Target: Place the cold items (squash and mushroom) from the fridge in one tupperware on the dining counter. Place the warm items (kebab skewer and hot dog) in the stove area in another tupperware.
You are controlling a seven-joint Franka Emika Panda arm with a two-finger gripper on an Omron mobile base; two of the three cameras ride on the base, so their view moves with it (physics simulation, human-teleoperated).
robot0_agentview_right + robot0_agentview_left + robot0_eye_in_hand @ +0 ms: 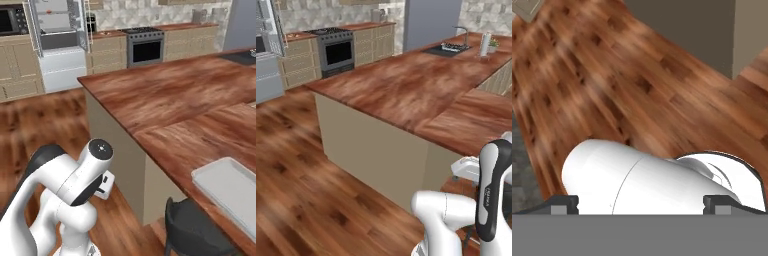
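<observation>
Wood-grain everywhere: reddish-brown plank floor (612, 75) w/ blurred streaks fills the hand view, jaws looking down at it. Fingertips (564, 204) are small, dark, blocky, one at each side of the frame bottom. Jaws stand wide open, nothing btwn them, gripping nothing.

Tupperware (227, 187) lies well apart from the jaws, up on the dining surface (175, 95), near its front right edge in the right base view. It's pale grey-white, smooth, shallow, rectangular w/ rounded corners & a thin raised rim. It sits flat, open side up. One rounded corner points toward the surface's near edge; its far end is cut by the frame, so can't settle the long axis.

Surface top is glossy mottled red-brown wood, L-shaped, w/ plain beige side panels below. Dark grey stool (195, 230) w/ curved back stands just below the tupperware, against the surface's side.

Fridge (60, 35) at back left of the right base view: white, boxy, doors swung open, shelves too small to read. Stove (145, 47) along the back wall btwn beige cabinets: steel front, dark oven window, black burners on top.

Left base view: sink (448, 48), dark & square, set into the far end of the surface, w/ a thin curved tap. White cylinder-shaped paper towel roll (485, 44) stands upright just right of it.
</observation>
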